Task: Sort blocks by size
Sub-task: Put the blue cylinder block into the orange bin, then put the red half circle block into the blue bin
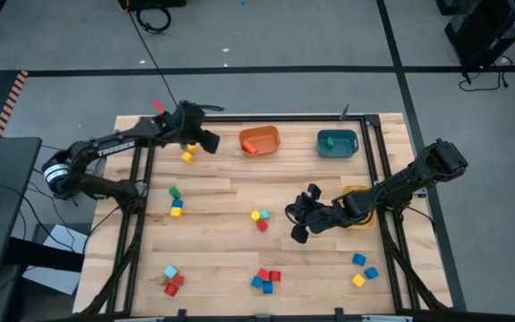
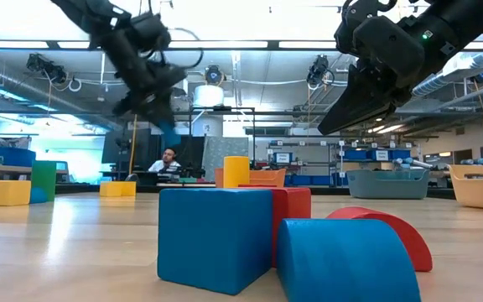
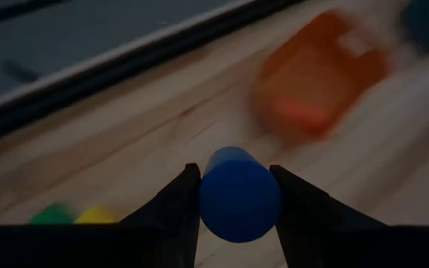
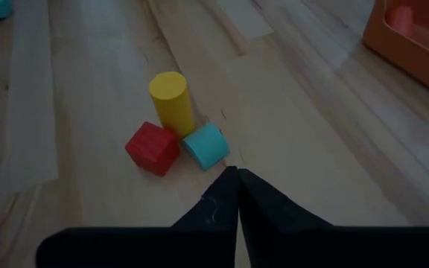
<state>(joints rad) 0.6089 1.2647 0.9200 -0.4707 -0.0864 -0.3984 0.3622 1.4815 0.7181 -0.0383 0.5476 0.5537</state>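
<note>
My left gripper (image 1: 206, 140) is at the table's far side, just left of the orange bin (image 1: 259, 140), shut on a blue cylinder block (image 3: 238, 193) held above the wood. My right gripper (image 1: 299, 221) is shut and empty (image 4: 237, 173) above the table's middle right. Just ahead of it, a yellow cylinder (image 4: 171, 100), a red cube (image 4: 153, 147) and a light blue block (image 4: 205, 145) rest on the table. Other blocks lie in small groups: near the left arm (image 1: 187, 156), at mid left (image 1: 176, 202), near left (image 1: 172, 279), near middle (image 1: 266, 279) and near right (image 1: 362, 268). My left gripper pinches the blue cylinder's curved sides (image 3: 205, 195) between its two fingers, with one round end facing the wrist camera. The cylinder lies along the fingers. It is lifted clear of the table, as the low view (image 2: 168, 134) shows.
A teal bin (image 1: 337, 143) stands right of the orange one at the far edge. A yellow bin (image 1: 358, 191) sits at the right, partly under the right arm. The orange bin holds a red piece (image 1: 250, 148). Bare wood lies between the groups of blocks.
</note>
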